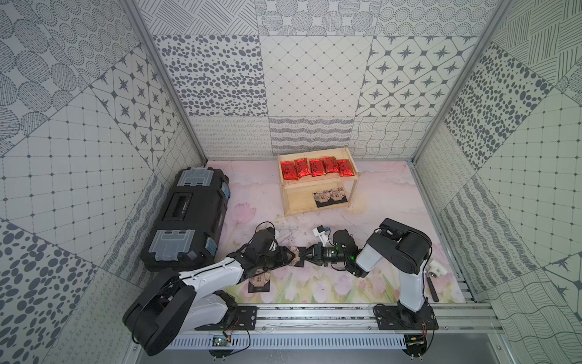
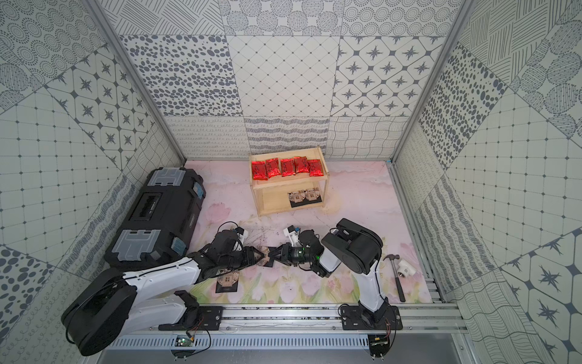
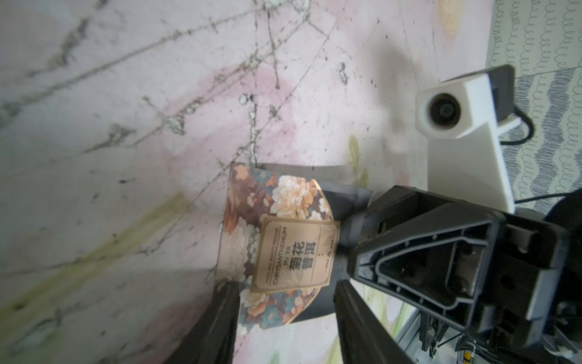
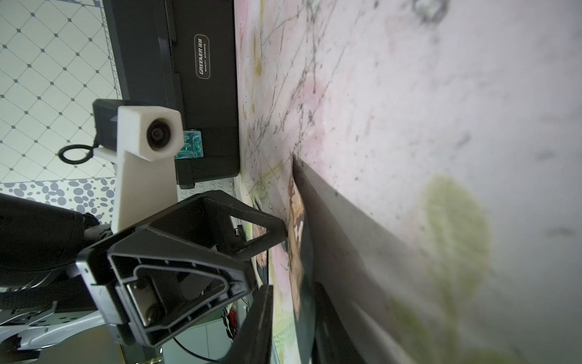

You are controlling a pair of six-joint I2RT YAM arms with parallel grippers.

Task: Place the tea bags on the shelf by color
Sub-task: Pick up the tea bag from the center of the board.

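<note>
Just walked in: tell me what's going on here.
Both arms are on one black sachet: the left gripper holds it across its width, the right gripper pinches its edge, seemingly a handover. Five red sachets line the top tier of the shelf, two black sachets sit below; a spare black sachet lies on the table.

The table (image 1: 387,195) has a pale pink flower-printed cover, scuffed with dark scratches near its middle. Toward the back wall stands the shelf (image 1: 317,184), two tiers of pale wood. Five red tea bags (image 1: 316,167) lie in a row across its upper tier, and two black tea bags (image 1: 330,197) lie side by side at the right end of the lower tier. A large black toolbox (image 1: 185,217) lies along the table's left side. One black tea bag (image 1: 259,280) lies flat near the front edge. At the right front lie a hammer (image 2: 397,279) and, just beside its head, a small white object (image 2: 405,266).
</note>
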